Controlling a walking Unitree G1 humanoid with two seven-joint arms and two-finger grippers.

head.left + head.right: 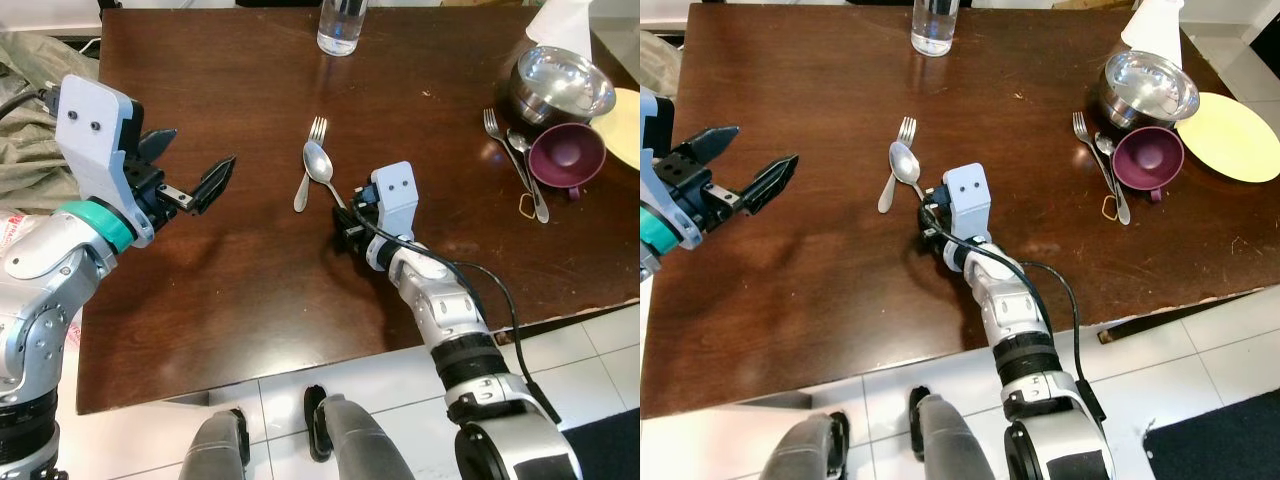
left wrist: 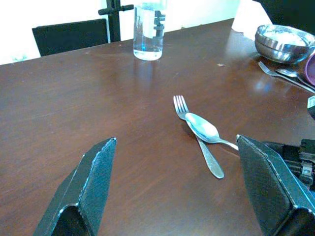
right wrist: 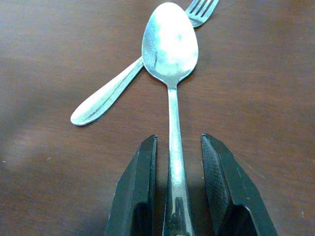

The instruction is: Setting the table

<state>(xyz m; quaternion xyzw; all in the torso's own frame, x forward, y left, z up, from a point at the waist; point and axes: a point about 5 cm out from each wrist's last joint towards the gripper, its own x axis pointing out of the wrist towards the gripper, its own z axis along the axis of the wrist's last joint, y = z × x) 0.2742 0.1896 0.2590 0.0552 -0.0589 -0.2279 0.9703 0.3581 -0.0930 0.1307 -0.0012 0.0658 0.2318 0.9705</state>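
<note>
A dark brown wooden table [image 1: 250, 270] takes up most of the head views, with pale floor tiles [image 1: 600, 340] along the lower edge and a heap of grey-green cloth [image 1: 25, 140] at the left edge. At the top centre stands a clear glass of water [image 1: 341, 25]. In the upper right sit a steel bowl [image 1: 560, 85], a purple mug [image 1: 567, 158], the edge of a yellow plate [image 1: 1230, 135], and a second fork [image 1: 505, 145] and second spoon [image 1: 527, 170] lying side by side.

Near the middle of the table a spoon [image 3: 170, 46] lies with its bowl over the handle of a fork [image 1: 307, 165] (the two cross at an angle).

The right gripper [image 3: 178, 191] reaches in from the lower right, low over the table, its two black fingers [image 3: 135, 191] standing narrowly apart on either side of the spoon's handle; whether they press on the metal cannot be told.

The left gripper [image 1: 190, 170] hovers above the left half of the table, raised clear of the wood, its fingers spread wide and holding nothing, pointed toward the crossed cutlery.
</note>
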